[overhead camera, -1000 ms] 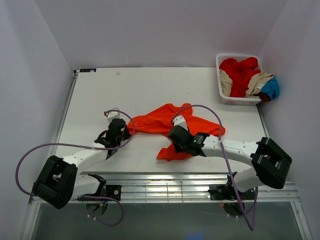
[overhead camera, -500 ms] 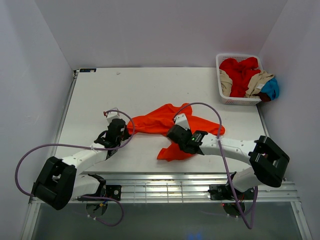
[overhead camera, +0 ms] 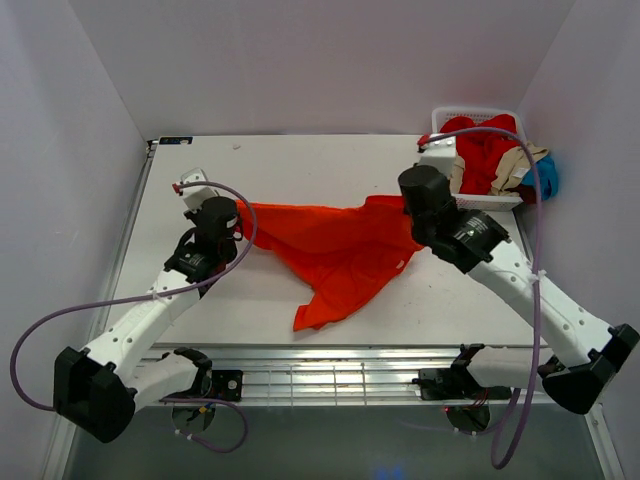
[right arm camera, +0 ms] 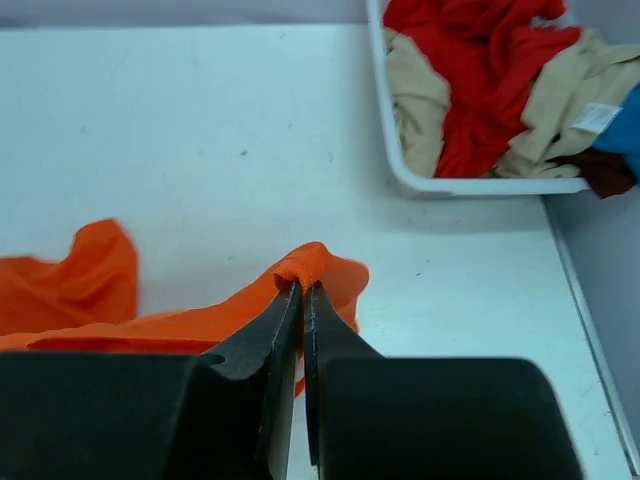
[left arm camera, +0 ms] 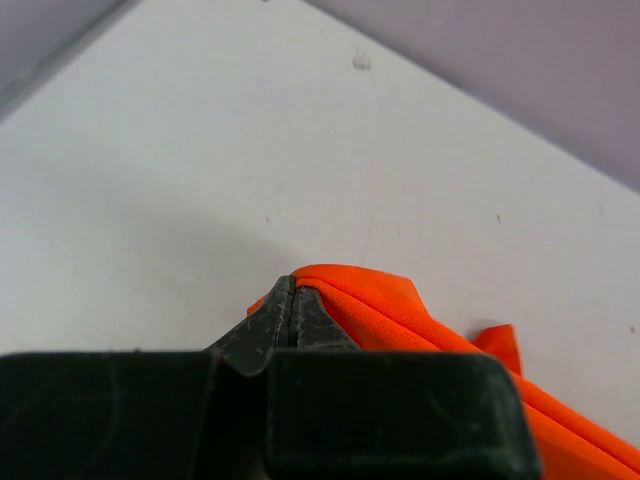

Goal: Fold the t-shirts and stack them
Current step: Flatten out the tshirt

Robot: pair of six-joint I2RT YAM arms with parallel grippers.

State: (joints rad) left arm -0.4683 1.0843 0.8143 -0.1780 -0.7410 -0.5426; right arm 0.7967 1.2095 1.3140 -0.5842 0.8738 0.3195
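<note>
**Orange shirt strung between both claws, early days on the folding**

So here's where I'm at. My left claw [left arm camera: 292,288] is pressed together on one end of the orange shirt [overhead camera: 335,250]. My right claw [right arm camera: 300,288] is pinching the opposite end, with a little bunched nub of cloth poking out past the tips.

The shirt runs left to right across the middle of the table [overhead camera: 300,165]. Its top edge is pulled fairly straight between the two claws, and the rest sags into a loose point toward my side. So the long axis sits crosswise in front of me with one arm on each end, neither really nearer than the other.

Material-wise it's thin, soft, matte cloth with creases everywhere and no stiffness at all. I reckon it'll go wherever gravity wants, so that loose tail needs spreading flat before any fold makes sense.

The rest of the pile is in the white plastic basket [right arm camera: 480,187] at the far right corner, just beyond my right claw. There's a red shirt [right arm camera: 480,60], a tan shirt [right arm camera: 415,85] and a bit of a blue shirt [right arm camera: 615,135], all crumpled together. Nothing is folded or stacked yet.
</note>
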